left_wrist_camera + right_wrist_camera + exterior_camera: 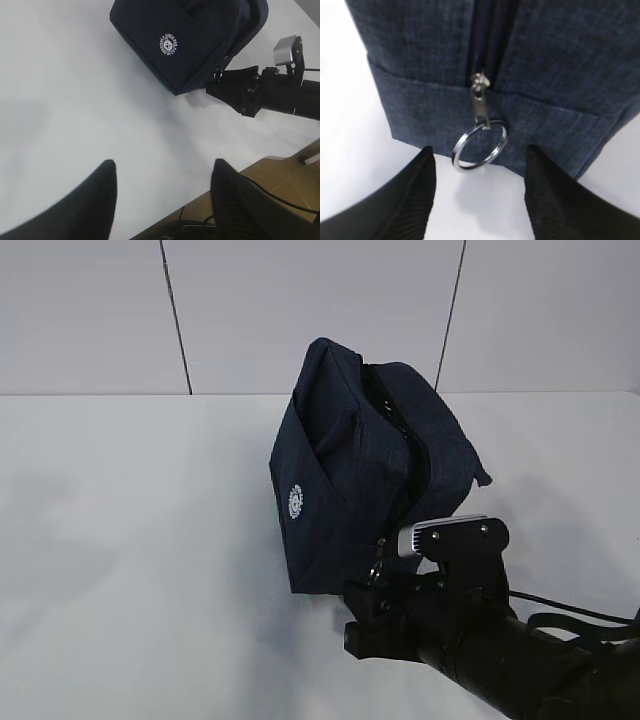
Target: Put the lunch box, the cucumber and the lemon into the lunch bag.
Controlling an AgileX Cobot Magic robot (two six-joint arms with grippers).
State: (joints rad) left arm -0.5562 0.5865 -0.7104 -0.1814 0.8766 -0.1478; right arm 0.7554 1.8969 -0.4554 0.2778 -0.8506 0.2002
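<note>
While lit evenly from above, spreads as a plain white matte worktop (130,570) under pale wall panels (300,310) split by 2 dark seams. Stands on it upright: lunch bag (350,480), navy, zipper gaping at the top, round white logo facing left. Hangs at its lower edge: metal ring pull (480,146) (touched by neither finger). Right end effector (479,200) parted around the ring, gripping nothing. Left end effector (162,200) likewise parted, empty, well apart from the bag.
</note>
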